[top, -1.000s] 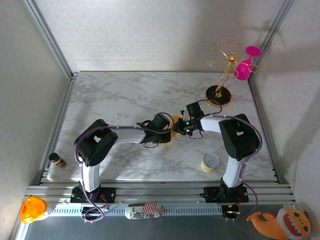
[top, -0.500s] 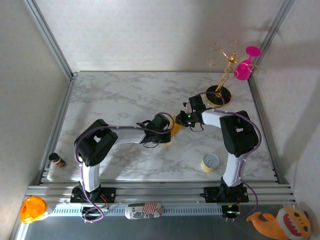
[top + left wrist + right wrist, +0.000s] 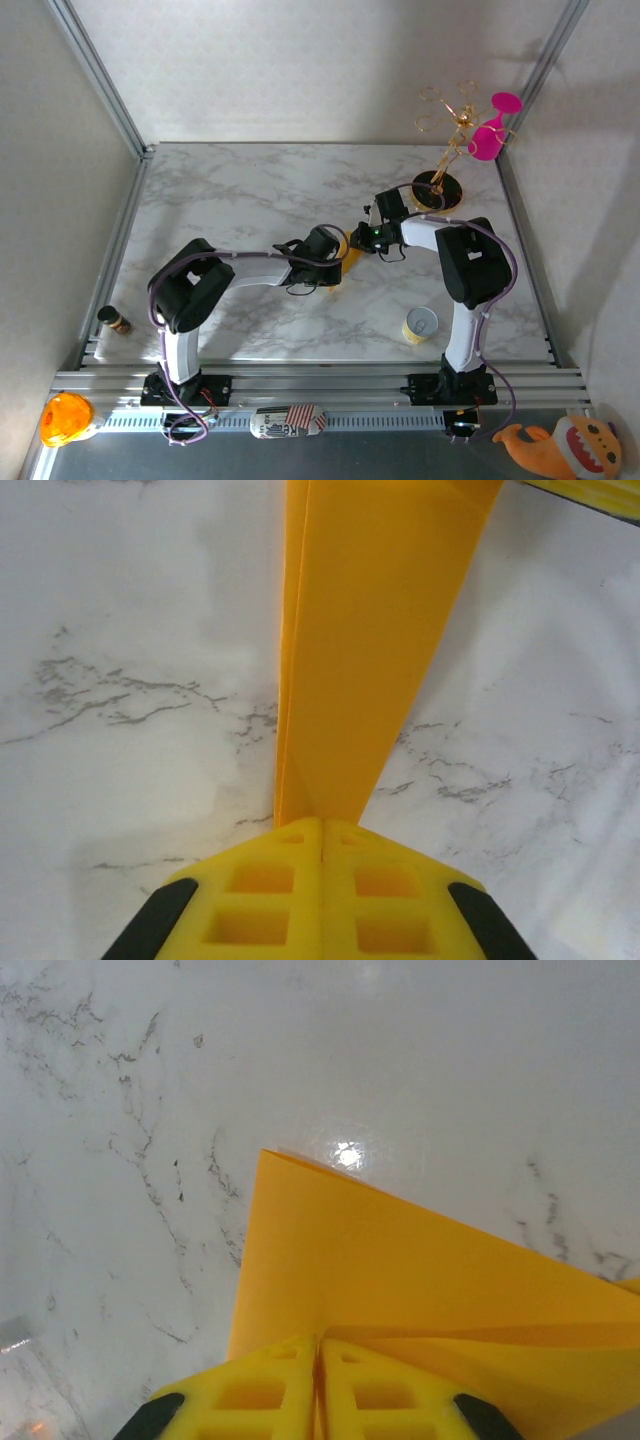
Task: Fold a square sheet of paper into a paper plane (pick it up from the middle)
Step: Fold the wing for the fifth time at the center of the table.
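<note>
The yellow-orange sheet of paper [image 3: 351,251] is folded over and held between my two arms at the middle of the marble table. My left gripper [image 3: 322,830] is shut on the folded paper [image 3: 375,630], which runs away from its tips as a narrow layered strip. My right gripper [image 3: 318,1345] is shut on another edge of the paper [image 3: 400,1260], where a wide flap spreads over the tabletop. From above, the left gripper [image 3: 337,256] and right gripper [image 3: 366,235] sit close together, with the paper partly hidden under them.
A gold stand [image 3: 452,150] with a pink glass stands at the back right. A yellow can [image 3: 420,324] sits near the right arm's base, a small dark bottle [image 3: 114,320] at the left edge. An orange toy [image 3: 65,418] and a plush [image 3: 565,447] lie off the table's front.
My right gripper has moved back with its edge of the paper, drawing the sheet out. The left arm has barely moved.
</note>
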